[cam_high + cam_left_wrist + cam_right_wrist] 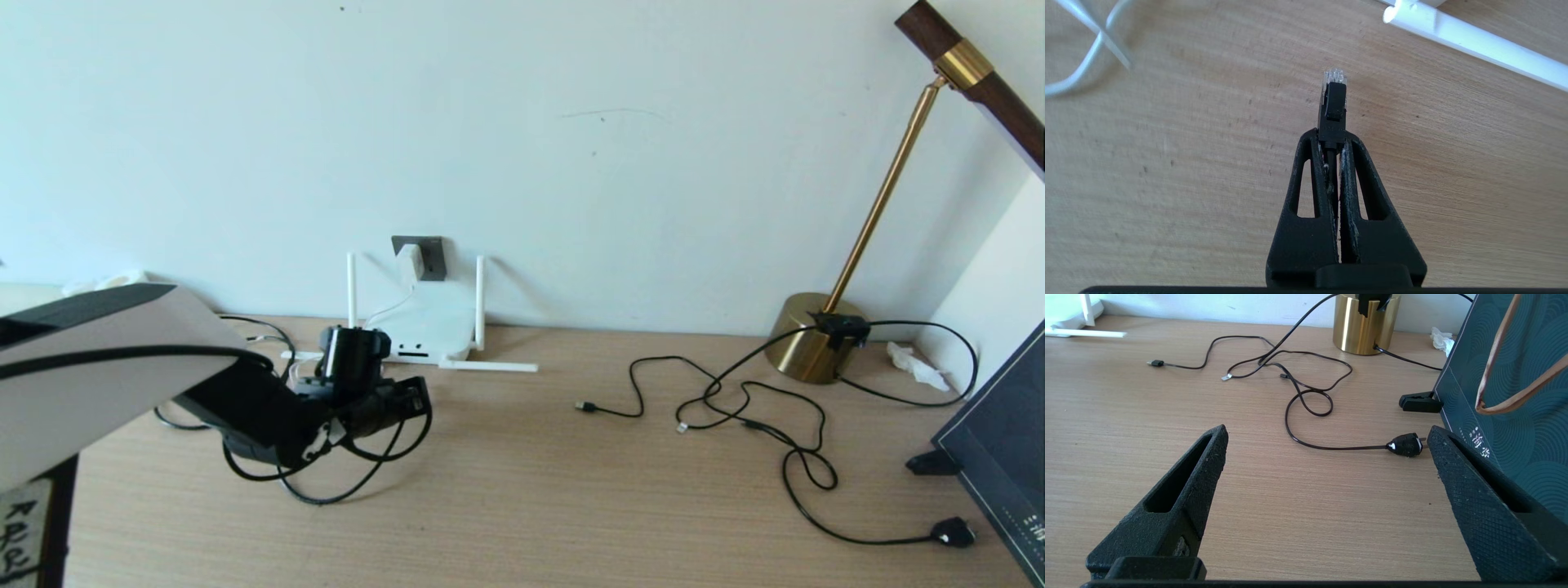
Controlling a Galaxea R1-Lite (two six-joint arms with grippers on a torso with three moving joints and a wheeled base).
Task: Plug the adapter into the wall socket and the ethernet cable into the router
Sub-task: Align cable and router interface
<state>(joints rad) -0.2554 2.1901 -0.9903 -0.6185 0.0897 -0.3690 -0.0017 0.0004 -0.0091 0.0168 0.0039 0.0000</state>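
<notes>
The white adapter [411, 262] sits in the dark grey wall socket [430, 256], and its thin white cord drops to the router [430, 325] below it. The router lies flat against the wall, two antennas upright and two lying on the desk [490, 366]. My left gripper [1333, 132] is shut on the ethernet cable just behind its black, clear-tipped plug [1333, 98], which hovers over the desk near a flat antenna [1478, 45]. The left wrist [359, 392] is just in front of the router; the cable loops below it [359, 482]. My right gripper [1327, 430] is open and holds nothing.
Thin black cords [735, 400] sprawl across the desk's right half from a brass lamp base [812, 339]. A small black plug [1404, 444] lies by one right finger. A dark patterned box [1008, 457] and a black clip [931, 463] stand at the right edge.
</notes>
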